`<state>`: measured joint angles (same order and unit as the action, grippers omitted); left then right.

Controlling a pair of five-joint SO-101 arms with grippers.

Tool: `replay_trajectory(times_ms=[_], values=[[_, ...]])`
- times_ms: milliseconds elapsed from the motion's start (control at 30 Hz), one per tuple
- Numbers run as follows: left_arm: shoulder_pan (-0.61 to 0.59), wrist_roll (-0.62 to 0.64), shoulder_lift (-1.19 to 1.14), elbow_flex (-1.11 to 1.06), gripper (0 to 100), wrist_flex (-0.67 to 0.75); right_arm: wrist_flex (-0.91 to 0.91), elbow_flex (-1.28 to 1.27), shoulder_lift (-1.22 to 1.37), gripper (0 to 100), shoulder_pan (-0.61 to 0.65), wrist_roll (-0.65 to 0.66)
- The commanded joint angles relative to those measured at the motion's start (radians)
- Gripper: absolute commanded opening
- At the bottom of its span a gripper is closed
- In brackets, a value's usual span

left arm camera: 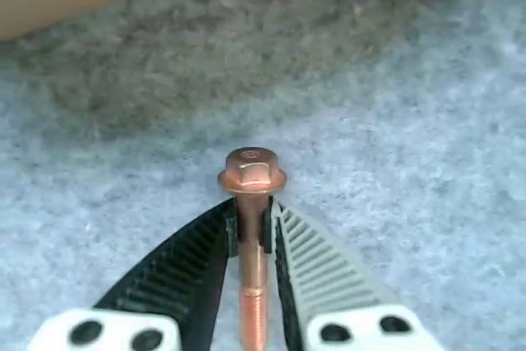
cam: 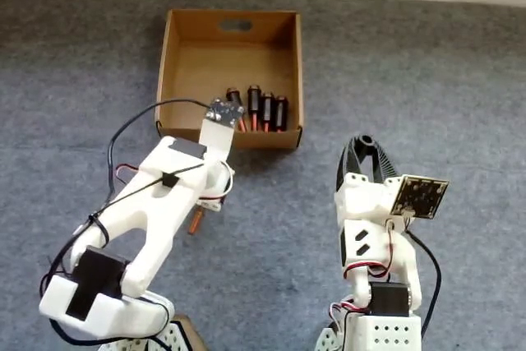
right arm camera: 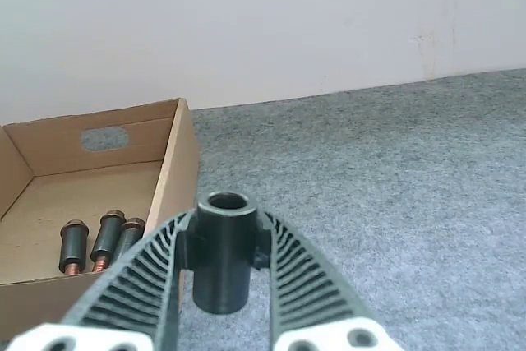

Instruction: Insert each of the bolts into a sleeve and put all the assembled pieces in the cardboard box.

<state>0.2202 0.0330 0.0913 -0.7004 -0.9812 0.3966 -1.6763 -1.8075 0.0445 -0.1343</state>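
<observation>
Parts, likely stiff and light, lower centre
Left gripper [left arm camera: 253, 221] is pinching the bolt [left arm camera: 252, 180] by its shank; right gripper [right arm camera: 222, 232] is clasping the sleeve [right arm camera: 222, 262] mid-body.

assembled pieces [cam: 267, 110] in cardboard box [cam: 214, 63], along its near wall

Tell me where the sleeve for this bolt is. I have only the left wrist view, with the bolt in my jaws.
Observer: The sleeve stands upright in the right jaws, open end up.
Operator: Place that arm against the box.
Observer: In the high view the right jaws are off the near right corner of the cardboard box, outside it, over the carpet.
Operator: Report the box's contents.
Observer: A row of assembled pieces lies along its near wall.
</observation>
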Motion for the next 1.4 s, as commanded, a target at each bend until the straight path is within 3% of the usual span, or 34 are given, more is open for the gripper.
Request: replay_trajectory(times_ms=[0,167,367,800,1067,1167,1367], values=[[0.019,-0.011,0.001,0.036,1,-0.011,0.007,-0.11,-0.013,0.6,-0.005,-0.005],[0.019,0.021,0.001,0.041,1,-0.006,0.007,-0.11,-0.013,0.6,-0.005,-0.005],[0.022,0.1,0.001,0.036,13,0.015,0.007,-0.11,-0.013,0.6,-0.005,-0.005],[0.019,0.103,-0.105,0.051,9,0.075,0.007,-0.11,-0.013,0.6,-0.005,-0.005],[0.024,0.103,-0.157,0.127,8,0.003,0.007,-0.11,-0.013,0.6,-0.005,-0.005],[0.022,0.098,-0.153,0.128,3,-0.002,0.007,-0.11,-0.013,0.6,-0.005,-0.005],[0.021,0.097,-0.016,0.124,1,-0.071,0.007,-0.102,-0.013,0.6,-0.005,-0.006]])
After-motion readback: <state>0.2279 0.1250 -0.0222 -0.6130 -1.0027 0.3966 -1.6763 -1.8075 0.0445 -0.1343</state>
